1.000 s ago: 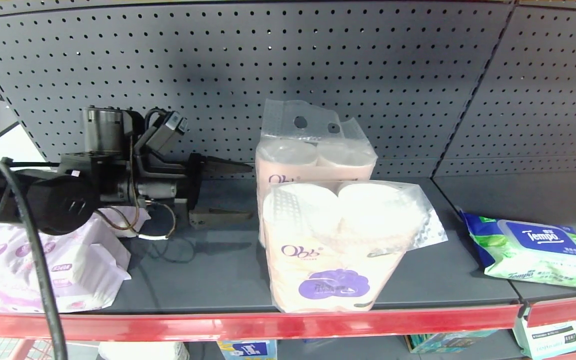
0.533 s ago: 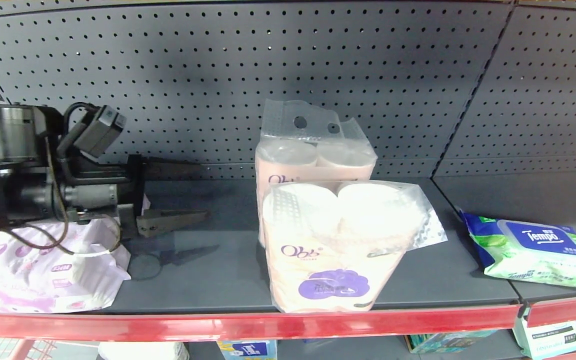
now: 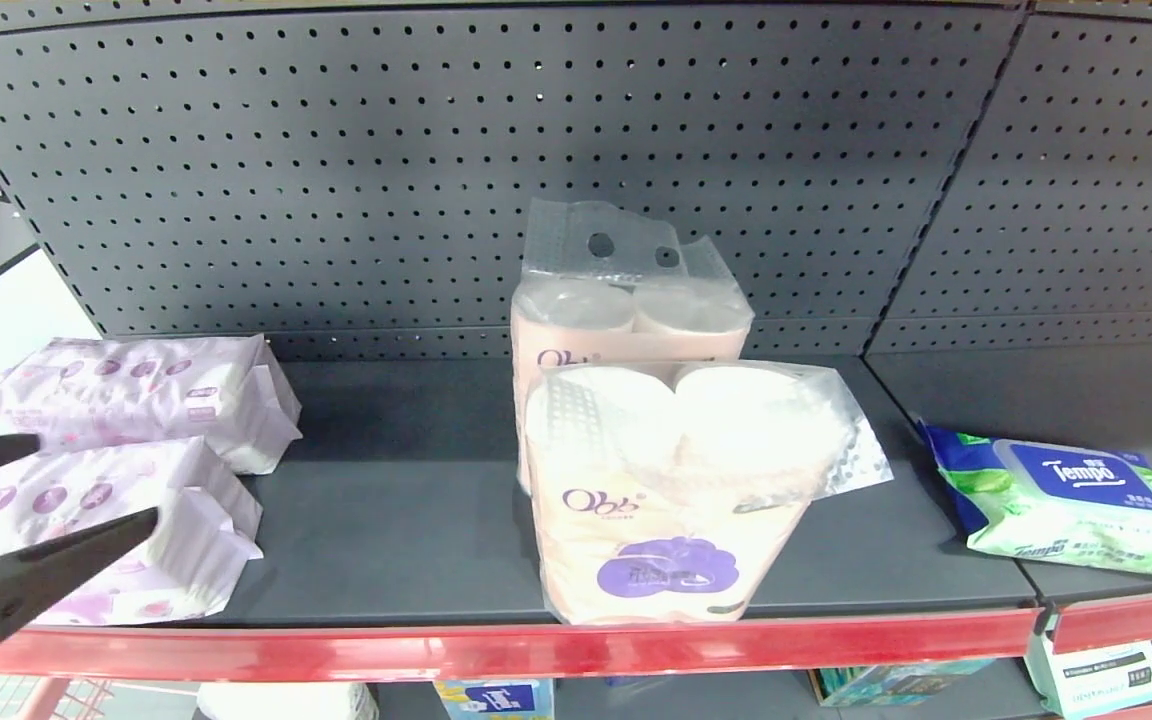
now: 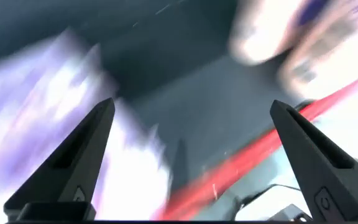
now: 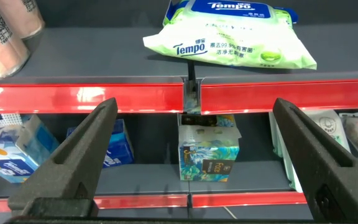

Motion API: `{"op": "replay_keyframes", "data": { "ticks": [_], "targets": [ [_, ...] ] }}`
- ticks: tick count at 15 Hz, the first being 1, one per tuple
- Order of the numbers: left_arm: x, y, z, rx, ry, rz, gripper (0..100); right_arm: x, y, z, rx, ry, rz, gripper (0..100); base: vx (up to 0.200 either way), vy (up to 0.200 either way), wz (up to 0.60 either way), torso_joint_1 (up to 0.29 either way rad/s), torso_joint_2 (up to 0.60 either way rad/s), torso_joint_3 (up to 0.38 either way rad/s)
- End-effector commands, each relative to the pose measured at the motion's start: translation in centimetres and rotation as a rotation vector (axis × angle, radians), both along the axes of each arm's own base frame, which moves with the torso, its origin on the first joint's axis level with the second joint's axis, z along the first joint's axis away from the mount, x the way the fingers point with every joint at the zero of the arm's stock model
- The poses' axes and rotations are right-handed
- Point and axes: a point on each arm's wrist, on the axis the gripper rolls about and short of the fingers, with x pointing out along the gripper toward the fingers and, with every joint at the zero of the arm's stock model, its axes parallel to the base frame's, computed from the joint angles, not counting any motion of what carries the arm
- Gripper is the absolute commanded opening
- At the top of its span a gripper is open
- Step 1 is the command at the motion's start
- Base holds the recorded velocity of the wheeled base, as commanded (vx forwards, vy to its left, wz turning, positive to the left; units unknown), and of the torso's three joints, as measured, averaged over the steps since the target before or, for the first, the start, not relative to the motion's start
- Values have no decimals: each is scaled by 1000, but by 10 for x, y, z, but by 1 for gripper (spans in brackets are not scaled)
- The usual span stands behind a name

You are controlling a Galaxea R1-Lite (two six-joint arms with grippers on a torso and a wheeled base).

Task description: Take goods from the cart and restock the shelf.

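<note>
The left pincer [image 3: 96,478] hangs at the left end of the grey shelf [image 3: 386,520]. Its two dark fingers are spread apart with nothing between them, and they point in over the red front rail [image 3: 536,645]. It sits in front of the nearer soft pack of tissues [image 3: 116,480], which is white with pink and purple print. A second tissue pack [image 3: 146,395] of the same kind lies just behind that one, close to the perforated back panel [image 3: 436,150].

In the middle of the shelf, two packs of toilet rolls stand upright, one right behind the other. The front toilet-roll pack [image 3: 656,490] is near the red rail, with its clear plastic top flap folded over to the right. The rear toilet-roll pack [image 3: 626,310] stands against it, with its flap sticking up in front of the back panel. Bare shelf separates these packs from the tissues.

Further right, past the seam between the shelf boards, a green and blue wet-wipes pack [image 3: 1066,505] lies flat.

The right pincer [image 5: 194,102] is released too, its fingers wide apart and holding nothing. It is level with the red rail, just below the wet wipes. On the lower shelf between its fingers stands a dark patterned tissue box [image 5: 207,155], with blue boxes [image 5: 17,155] off to one side.
</note>
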Motion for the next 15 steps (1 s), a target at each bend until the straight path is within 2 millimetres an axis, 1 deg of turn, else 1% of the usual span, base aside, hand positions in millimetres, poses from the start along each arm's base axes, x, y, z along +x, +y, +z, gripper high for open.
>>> {"op": "replay_keyframes", "data": {
  "ticks": [1,2,3,4,8,9,11,13,15],
  "targets": [
    [-84,9,-30,-99,-97,354,100,0,0,0,0,0,0,100,0,0,0,0,0,0],
    [-95,10,-45,-105,-117,415,100,0,0,0,0,0,0,100,0,0,0,0,0,0],
    [-97,10,-48,-104,-119,422,100,0,0,0,0,0,0,100,0,0,0,0,0,0],
    [-110,12,-81,-71,-135,485,100,0,0,0,0,0,0,100,0,0,0,0,0,0],
    [-119,13,-100,-32,-150,528,100,0,0,0,0,0,0,100,0,0,0,0,0,0],
    [-124,13,-107,-33,-156,531,100,0,0,0,0,0,0,100,0,0,0,0,0,0],
    [-133,13,-132,-43,-182,520,100,0,0,0,-5,0,8,100,0,0,0,0,0,0],
    [-131,12,-143,-60,-186,505,100,1,0,0,-3,15,14,100,0,0,0,0,0,0],
    [-128,12,-146,-74,-198,474,100,1,0,1,-6,12,13,100,0,0,0,0,0,0]
  ]
}}
